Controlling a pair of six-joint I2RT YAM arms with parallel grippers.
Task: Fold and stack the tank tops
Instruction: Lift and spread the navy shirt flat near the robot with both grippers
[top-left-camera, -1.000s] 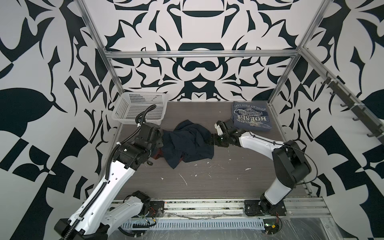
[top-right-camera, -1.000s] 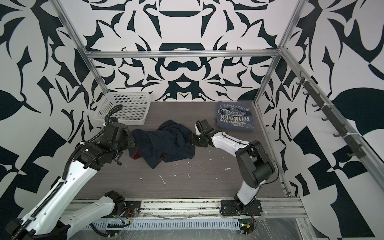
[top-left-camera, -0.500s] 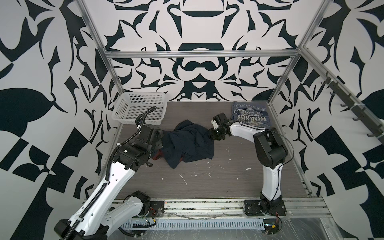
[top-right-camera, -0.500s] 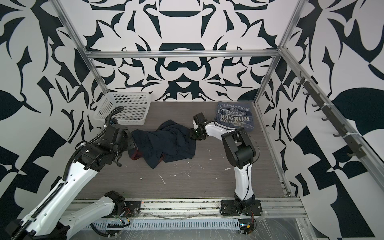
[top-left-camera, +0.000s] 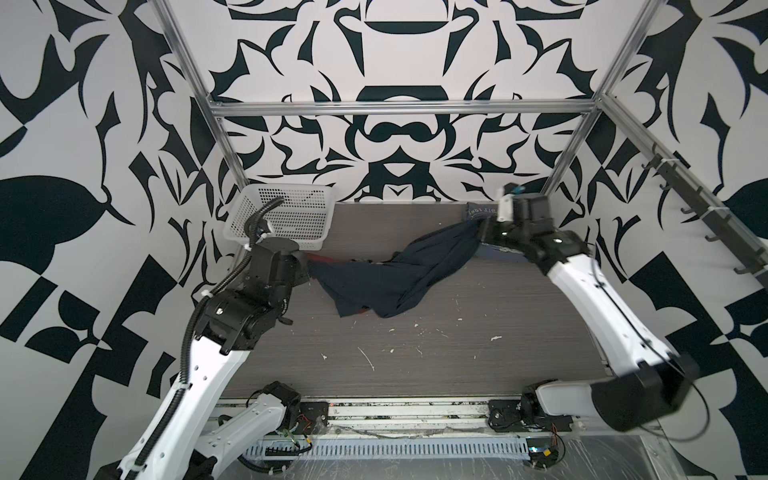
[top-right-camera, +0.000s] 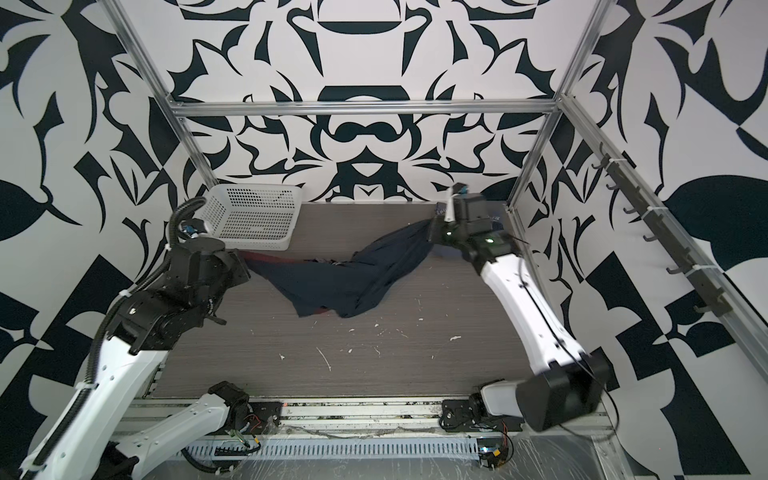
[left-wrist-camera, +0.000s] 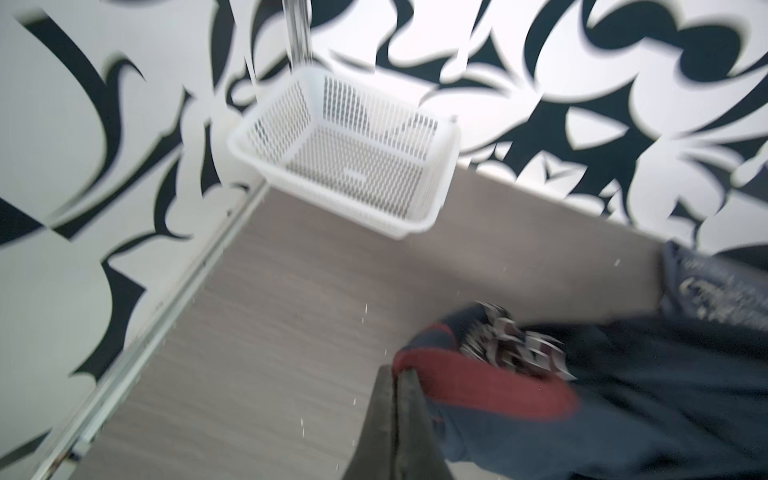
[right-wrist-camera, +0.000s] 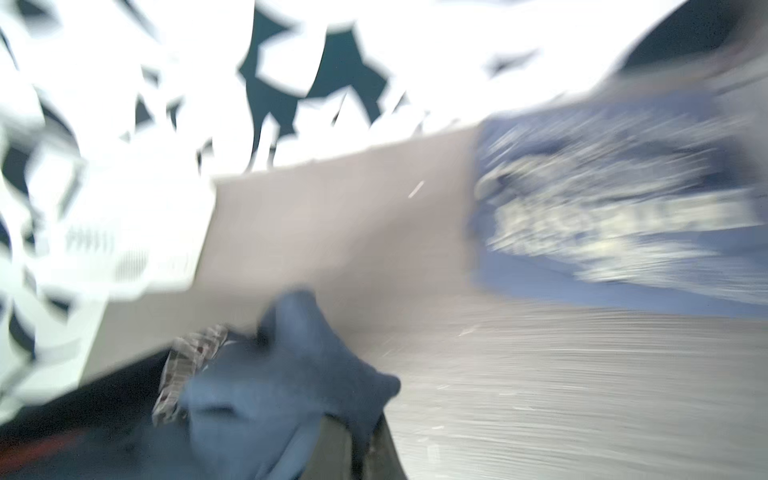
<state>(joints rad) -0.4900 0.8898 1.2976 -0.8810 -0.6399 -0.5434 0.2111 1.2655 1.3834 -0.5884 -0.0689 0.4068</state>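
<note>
Right gripper (top-left-camera: 482, 231), clamped on navy top (top-left-camera: 386, 282), swung rightward, stretching it; left gripper (left-wrist-camera: 397, 376) clamps other end. Grey top (right-wrist-camera: 602, 208) folded; navy not.

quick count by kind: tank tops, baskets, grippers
tank tops: 2 (navy tank top, grey-blue tank top)
baskets: 1 (white basket)
grippers: 2 (left gripper, right gripper, both shut on the navy tank top)
total: 5

We can read no text with certainty: the white print on the slate grey-blue tank top (right-wrist-camera: 602, 216) is smeared by blur in both wrist views and mostly covered in a top view.
</note>
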